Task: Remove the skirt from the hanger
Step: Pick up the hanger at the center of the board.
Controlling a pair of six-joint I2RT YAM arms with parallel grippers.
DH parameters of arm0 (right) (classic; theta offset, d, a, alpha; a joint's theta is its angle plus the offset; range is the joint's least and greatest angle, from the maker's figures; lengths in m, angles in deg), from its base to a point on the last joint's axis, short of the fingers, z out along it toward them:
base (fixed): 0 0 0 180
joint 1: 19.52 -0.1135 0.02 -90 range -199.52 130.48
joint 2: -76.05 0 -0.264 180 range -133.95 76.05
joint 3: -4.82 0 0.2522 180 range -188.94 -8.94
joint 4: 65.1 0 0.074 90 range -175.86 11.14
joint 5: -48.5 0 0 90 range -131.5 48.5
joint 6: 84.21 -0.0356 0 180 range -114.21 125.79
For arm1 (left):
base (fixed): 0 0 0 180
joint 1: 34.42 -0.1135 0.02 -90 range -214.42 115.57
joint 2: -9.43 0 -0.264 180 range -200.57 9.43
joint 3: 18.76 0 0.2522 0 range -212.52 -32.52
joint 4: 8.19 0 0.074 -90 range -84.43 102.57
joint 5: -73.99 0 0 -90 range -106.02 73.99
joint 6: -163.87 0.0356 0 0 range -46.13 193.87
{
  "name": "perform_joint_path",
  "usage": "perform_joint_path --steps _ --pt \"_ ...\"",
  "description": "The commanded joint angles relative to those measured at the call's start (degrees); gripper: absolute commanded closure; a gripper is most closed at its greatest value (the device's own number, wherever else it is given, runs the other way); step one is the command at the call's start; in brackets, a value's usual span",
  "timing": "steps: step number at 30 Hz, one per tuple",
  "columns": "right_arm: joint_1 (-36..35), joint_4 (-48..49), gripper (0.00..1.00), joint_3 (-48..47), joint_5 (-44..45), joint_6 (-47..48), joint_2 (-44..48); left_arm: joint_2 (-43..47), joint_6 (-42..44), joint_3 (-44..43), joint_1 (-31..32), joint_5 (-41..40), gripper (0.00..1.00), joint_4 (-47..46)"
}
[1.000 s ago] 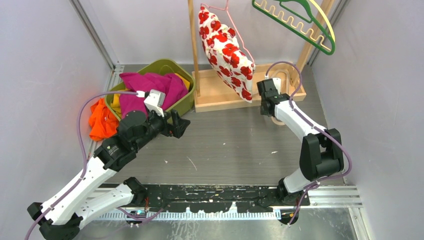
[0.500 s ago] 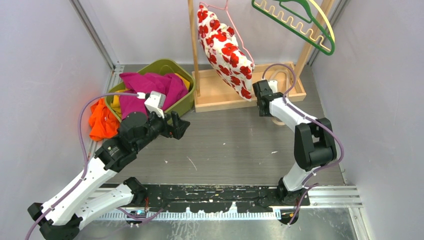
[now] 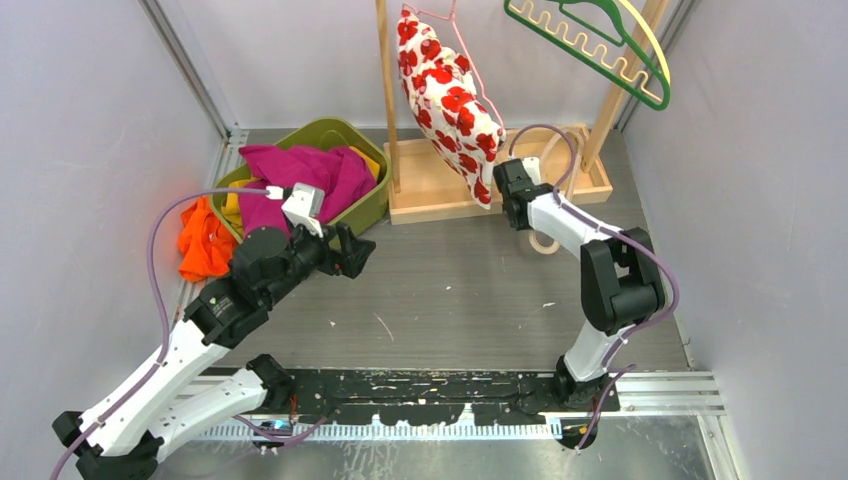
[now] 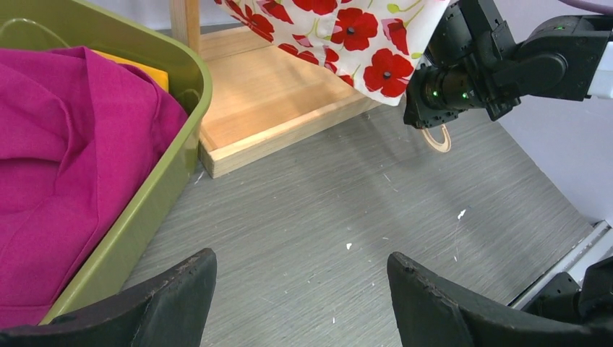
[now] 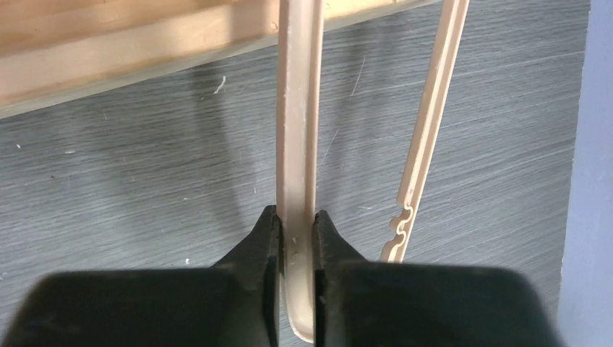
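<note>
Right wrist — fingers [image 5: 254, 249] pinch beige hanger [image 5: 298, 144], wooden base [image 5: 108, 50] behind.

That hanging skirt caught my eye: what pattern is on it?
The skirt is white with red poppies; left wrist view shows it best.

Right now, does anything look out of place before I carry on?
Yes. The right gripper is shut on a beige hanger at the wooden stand's base, not on the skirt hanging above it. An orange cloth also lies outside the green bin, on its left.
</note>
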Motion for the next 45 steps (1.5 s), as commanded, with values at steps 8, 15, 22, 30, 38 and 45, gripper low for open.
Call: perform_joint_path --steps 8,15,22,30,38,45 --pt "1.1 -2.1 0.99 -2.8 2.6 -5.6 12.2 1.9 0.8 -0.7 -0.2 -1.4 0.13 -2.3" --pt "1.2 -9.7 0.99 -10.2 -8.8 -6.5 21.0 2.1 0.4 -1.1 -0.2 -0.7 0.13 -3.1" --pt "1.2 -14.6 0.99 -19.8 -21.7 -8.3 23.6 1.9 0.3 -1.7 -0.2 -0.5 0.13 -3.8" --pt "1.2 -15.4 0.99 -29.5 -19.8 -5.5 21.6 2.4 0.4 -1.7 -0.2 -1.5 0.13 -4.1" --pt "1.2 -6.6 0.99 -29.7 -15.3 -0.6 21.6 3.0 1.3 -2.1 -0.2 -3.5 0.13 -2.9" --pt "1.1 0.0 0.99 -34.0 -13.2 5.7 19.0 2.3 1.9 -2.8 -0.2 -4.9 0.13 -3.1"
